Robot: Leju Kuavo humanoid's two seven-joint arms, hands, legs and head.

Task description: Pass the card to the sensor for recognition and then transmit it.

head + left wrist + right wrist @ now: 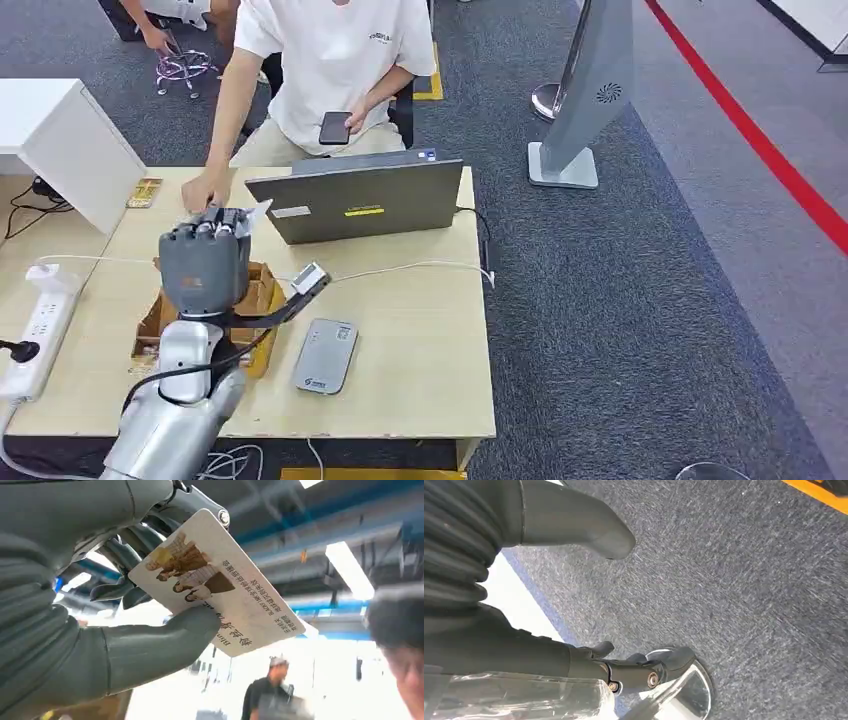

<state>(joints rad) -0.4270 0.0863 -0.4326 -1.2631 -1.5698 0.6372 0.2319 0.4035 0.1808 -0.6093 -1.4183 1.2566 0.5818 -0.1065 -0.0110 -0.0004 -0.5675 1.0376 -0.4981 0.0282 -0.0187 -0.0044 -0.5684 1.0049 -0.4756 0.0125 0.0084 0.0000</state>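
Note:
My left hand (205,258) is raised over the left part of the wooden table (420,320), back toward me. It pinches a white printed card (220,585) between thumb and fingers; one corner of the card (258,212) sticks out past the fingertips. A person's hand (205,190) reaches in right behind my fingers, close to the card; I cannot tell whether it touches. The grey flat card reader (327,355) lies on the table nearer to me, right of my arm. My right hand (484,605) hangs over grey carpet, fingers apart, holding nothing.
A seated person in a white shirt (335,60) holds a phone behind an open laptop (360,200). A cardboard box (255,300) sits under my left hand, the wrist camera on my left arm sticking out above the table. A power strip (35,325) lies at left.

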